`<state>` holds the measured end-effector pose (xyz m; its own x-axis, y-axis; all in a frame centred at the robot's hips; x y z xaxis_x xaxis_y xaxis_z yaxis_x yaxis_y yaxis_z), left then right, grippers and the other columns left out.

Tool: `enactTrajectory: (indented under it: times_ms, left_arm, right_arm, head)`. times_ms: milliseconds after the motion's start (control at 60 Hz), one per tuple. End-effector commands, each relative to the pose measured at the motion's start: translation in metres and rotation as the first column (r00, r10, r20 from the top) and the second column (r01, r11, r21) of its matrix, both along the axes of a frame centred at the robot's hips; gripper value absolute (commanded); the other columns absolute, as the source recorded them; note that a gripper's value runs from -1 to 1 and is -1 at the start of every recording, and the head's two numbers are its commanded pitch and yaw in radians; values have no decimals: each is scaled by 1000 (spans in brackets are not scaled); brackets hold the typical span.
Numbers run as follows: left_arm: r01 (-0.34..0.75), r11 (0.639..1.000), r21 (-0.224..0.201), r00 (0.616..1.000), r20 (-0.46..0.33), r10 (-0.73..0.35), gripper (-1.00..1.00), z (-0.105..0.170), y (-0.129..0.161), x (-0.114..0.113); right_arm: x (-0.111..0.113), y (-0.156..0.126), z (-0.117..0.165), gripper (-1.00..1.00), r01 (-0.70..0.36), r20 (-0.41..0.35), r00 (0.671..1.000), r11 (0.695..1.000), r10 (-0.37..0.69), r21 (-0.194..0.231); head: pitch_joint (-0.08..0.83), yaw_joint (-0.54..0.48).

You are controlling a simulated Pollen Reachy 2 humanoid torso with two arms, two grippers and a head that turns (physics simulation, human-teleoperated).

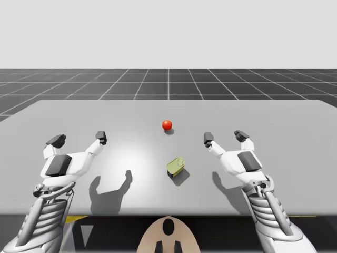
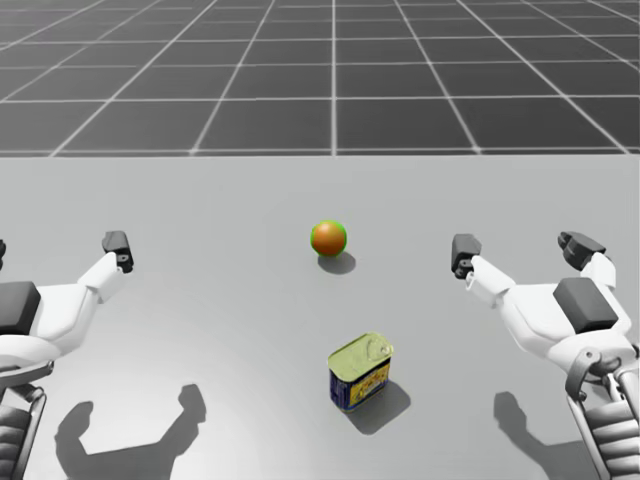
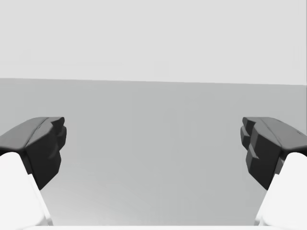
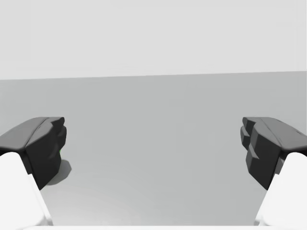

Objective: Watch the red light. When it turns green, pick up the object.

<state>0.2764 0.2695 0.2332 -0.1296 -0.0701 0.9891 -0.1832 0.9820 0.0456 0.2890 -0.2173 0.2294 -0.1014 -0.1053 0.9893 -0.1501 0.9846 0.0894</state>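
The olive-lidded can (image 2: 360, 372) sat nearest on the table (image 1: 295, 121). My left claw (image 1: 79, 138) and right claw (image 1: 225, 137) hovered open, empty, either side. Beyond them was the light (image 1: 167, 125) — red, green-tinged at its edge — so waiting for full green seemed wisest.

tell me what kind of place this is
Most likely a simulated test scene rather than a real room. A plain grey table stands on a dark gridded floor that runs out to a blank pale backdrop. On the table are a small ball and a tin.
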Motion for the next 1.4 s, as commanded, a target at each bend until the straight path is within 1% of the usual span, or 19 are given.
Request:
enactTrajectory:
  times_ms: [17, 267, 367, 683, 800, 917, 933, 983, 1033, 1050, 1067, 1083, 1150, 1167, 1250, 1267, 1283, 1333, 1400]
  left_arm:
    - [2, 1000, -9, 1000, -1, -2, -1000, -1, -2, 0]
    - [3, 1000, -7, 1000, -2, -3, -1000, -2, -3, 0]
    - [4, 1000, -8, 1000, -4, -4, -1000, -2, -3, 0]
    - [7, 1000, -5, 1000, -6, -7, -1000, -2, -4, 0]
    - [8, 1000, -5, 1000, -7, -8, -1000, -1, -4, 0]
    - [6, 1000, -5, 1000, -9, -6, -1000, -1, -4, 1]
    - [5, 1000, -7, 1000, -10, -5, -1000, -1, -4, 1]
    - [3, 1000, -9, 1000, -12, -3, -1000, -1, -3, 1]
    - [2, 1000, -10, 1000, -12, -2, -1000, -1, -3, 1]
    - [1, 1000, -12, 1000, -14, -1, -1000, -1, -3, 1]
    - [0, 1000, -14, 1000, -16, 0, -1000, -1, -2, 2]
    - [-1, 1000, -15, 1000, -17, 0, -1000, -1, -2, 2]
    - [-2, 1000, -17, 1000, -18, 1, -1000, -1, -2, 2]
    - [-1, 1000, -17, 1000, -19, 1, -1000, -1, -2, 2]
    - [0, 1000, -16, 1000, -21, -1, -1000, -1, -2, 2]
    - [0, 1000, -16, 1000, -21, -1, -1000, -1, -1, 3]
    - [0, 1000, -16, 1000, -22, -1, -1000, -2, -1, 3]
    - [1, 1000, -16, 1000, -23, -1, -1000, -2, -1, 3]
    - [2, 1000, -16, 1000, -24, -2, -1000, -2, -1, 3]
  right_arm:
    - [-1, 4, -1, -1000, -3, -3, 1000, 1000, 4, 20]
    - [-1, 4, -1, -1000, -8, -3, 1000, 1000, 8, 20]
    - [-1, 4, -1, -1000, -10, -2, 1000, 1000, 10, 20]
    - [0, 5, -2, -1000, -20, -15, 1000, 999, 20, 26]
    - [0, 6, -2, -1000, -22, -17, 1000, 999, 22, 27]
    - [-2, 8, 0, -1000, -79, -39, 996, 996, 80, 31]
    - [-5, 10, 2, -1000, -118, -51, 991, 992, 120, 33]
    - [-13, 15, 9, -1000, -161, -42, 986, 987, 162, 19]
    - [-17, 17, 12, -1000, -194, -39, 980, 981, 194, 21]
    - [-23, 20, 14, -1000, -236, -46, 970, 972, 237, 18]
    - [-28, 23, 15, -1000, -273, -56, 960, 961, 275, 36]
    - [-30, 24, 16, -1000, -283, -57, 957, 959, 284, 30]
    - [-43, 34, 14, -1000, -312, -17, 950, 949, 312, -32]
    - [-48, 36, 13, -1000, -346, -25, 938, 936, 345, -60]
    - [-66, 45, 9, -1000, -427, -49, 904, 901, 424, -73]
    - [-69, 46, 8, -1000, -440, -56, 898, 895, 437, -70]
    - [-75, 49, 5, -1000, -471, -75, 881, 880, 467, -53]
    - [-81, 52, 1, -1000, -491, -86, 869, 870, 487, -38]
    - [-89, 58, -7, -1000, -531, -115, 842, 847, 527, -9]
  head:
    - [484, 30]
    - [501, 25]
    - [567, 4]
    - [719, -43]
    - [727, -42]
    - [722, -38]
    - [719, -36]
    - [718, -32]
    - [719, -31]
    - [719, -29]
    - [718, -30]
    - [719, -30]
    - [722, -34]
    - [724, -35]
    - [730, -35]
    - [730, -34]
    - [731, -34]
    - [732, -33]
    - [734, -32]
